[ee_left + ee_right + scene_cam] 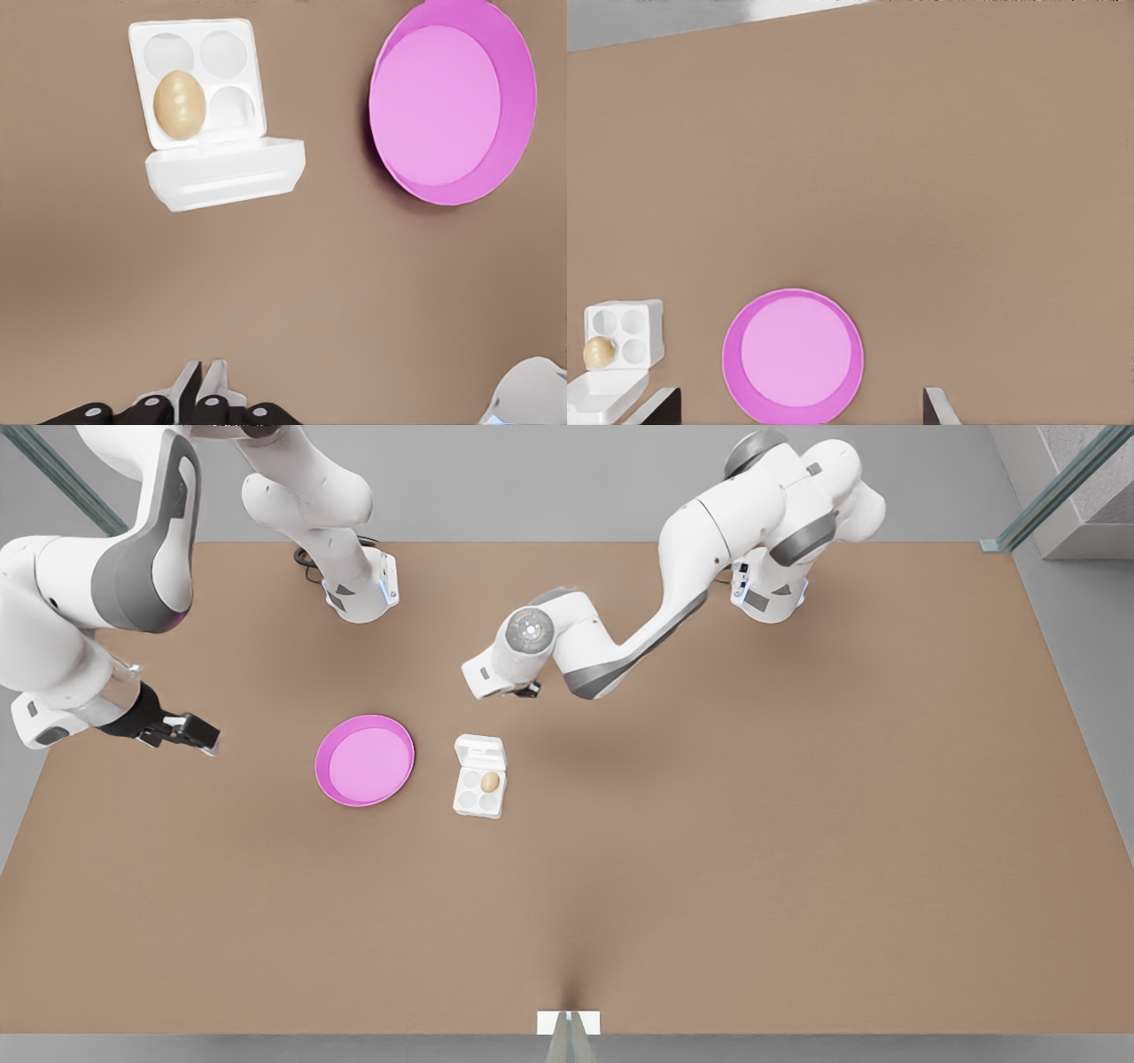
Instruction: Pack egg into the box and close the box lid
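So the little tan-brown egg [490, 781] is sitting in the small white four-cup carton [478, 802], in a cup right next to the hinge, other three cups bare. The white hinged lid [480, 751] is open, on the side toward the worktop's far edge. Carton's mid brown worktop [709, 868], well off every edge, with a round pink plate [322, 771] beside it. Left gripper [523, 689] hangs just past the lid, claw pinched narrow on nothing. Right gripper [202, 737] hovers nearer the front view's left edge, beyond the plate, fingers [660, 409] spread wide.
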Tool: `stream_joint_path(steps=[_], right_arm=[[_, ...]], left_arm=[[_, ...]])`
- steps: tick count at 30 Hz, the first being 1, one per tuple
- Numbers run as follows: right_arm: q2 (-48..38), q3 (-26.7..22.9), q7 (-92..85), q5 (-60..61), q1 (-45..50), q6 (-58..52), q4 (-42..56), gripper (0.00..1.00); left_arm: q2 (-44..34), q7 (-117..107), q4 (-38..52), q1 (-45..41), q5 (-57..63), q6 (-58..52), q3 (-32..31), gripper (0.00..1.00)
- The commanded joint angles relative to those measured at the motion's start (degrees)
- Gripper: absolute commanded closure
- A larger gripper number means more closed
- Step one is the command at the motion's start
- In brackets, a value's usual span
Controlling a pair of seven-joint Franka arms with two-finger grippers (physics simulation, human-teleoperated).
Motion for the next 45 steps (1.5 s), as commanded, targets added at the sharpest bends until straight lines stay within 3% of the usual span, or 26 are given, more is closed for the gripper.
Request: stream_joint_path(steps=[1,7,12,21,45], right_arm=[[0.0,0.0,0.0,0.0,0.4,0.0,0.0,0.0],[-0.2,0.1,0.4,-0.5,1.5,-0.1,-0.1,0.0],[0.2,0.0,0.2,-0.4,1.6,0.3,0.1,0.0],[0.3,0.0,0.1,-0.3,1.7,0.0,0.3,0.0],[0.7,0.1,0.2,-0.1,1.8,0.0,0.2,0.0]], left_arm=[[0.4,0.1,0.0,-0.1,0.8,0.6,0.1,0.77],[5.7,-0.1,0.4,-2.5,2.3,10.3,1.9,0.77],[9.9,0.6,4.2,-3.7,3.5,11.5,3.1,0.77],[12.4,0.5,5.3,-4.7,3.6,19.8,3.1,0.75],[15.2,1.1,11.8,-5.0,3.6,20.4,5.7,0.74]])
